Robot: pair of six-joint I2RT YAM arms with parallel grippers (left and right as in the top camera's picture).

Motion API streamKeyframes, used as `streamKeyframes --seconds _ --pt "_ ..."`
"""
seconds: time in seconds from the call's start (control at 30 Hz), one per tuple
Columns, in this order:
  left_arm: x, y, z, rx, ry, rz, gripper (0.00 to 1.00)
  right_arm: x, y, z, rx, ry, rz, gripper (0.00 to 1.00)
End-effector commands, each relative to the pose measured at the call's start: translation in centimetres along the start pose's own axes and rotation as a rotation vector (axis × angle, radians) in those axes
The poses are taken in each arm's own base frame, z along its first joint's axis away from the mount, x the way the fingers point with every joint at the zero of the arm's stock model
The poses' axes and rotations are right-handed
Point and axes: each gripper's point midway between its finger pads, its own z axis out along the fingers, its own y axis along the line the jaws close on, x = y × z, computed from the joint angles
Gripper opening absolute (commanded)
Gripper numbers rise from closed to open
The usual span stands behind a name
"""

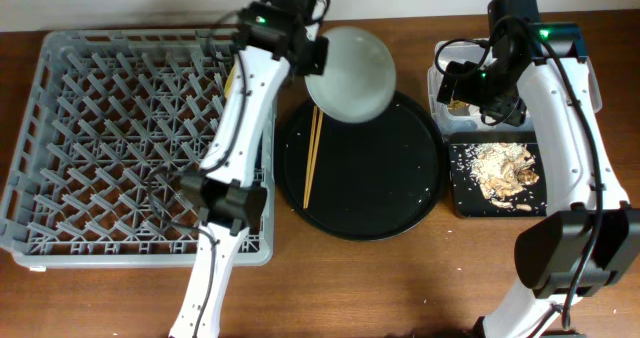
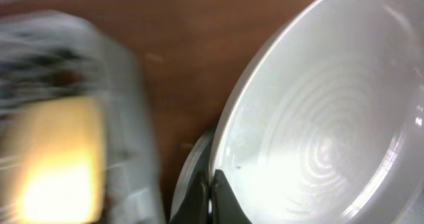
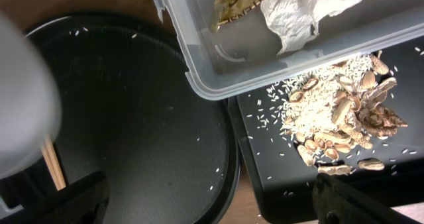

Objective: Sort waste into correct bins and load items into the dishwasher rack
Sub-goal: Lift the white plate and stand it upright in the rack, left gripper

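Left jaws tight on the plate (image 1: 352, 73), right jaws wide apart and empty, over brown wooden table (image 1: 400, 288).

Overhead: straight down on brown wooden desk (image 1: 400, 278). Both wrist views close, downward, sharing pale grey-white round plate (image 2: 318, 118).

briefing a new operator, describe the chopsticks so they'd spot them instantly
Find the big grey dishwasher rack on the overhead view's left; directly right of it lies a large round black tray. On that tray's left part lie the wooden chopsticks, two thin pale sticks side by side. They are the only long slender thing there, unlike the pale round plate at the tray's top edge.
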Motion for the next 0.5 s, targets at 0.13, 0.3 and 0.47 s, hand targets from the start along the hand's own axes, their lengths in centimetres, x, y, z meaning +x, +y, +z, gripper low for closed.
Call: streamKeyframes --seconds 0.13,0.3,0.47 --pt "-2.7 14.6 -17.1 -0.737 -0.272 -0.115 0.0 0.3 0.1 0.3 0.001 0.011 -0.013 0.98" --pt "-1.0 20.3 -19.9 -1.039 -0.215 -0.148 0.0 0.3 0.1 0.3 0.001 0.011 -0.013 0.98" --pt "0.0 23.7 -18.4 -1.084 -0.147 -0.182 0.0 0.3 0.1 0.3 0.001 0.011 -0.013 0.99"
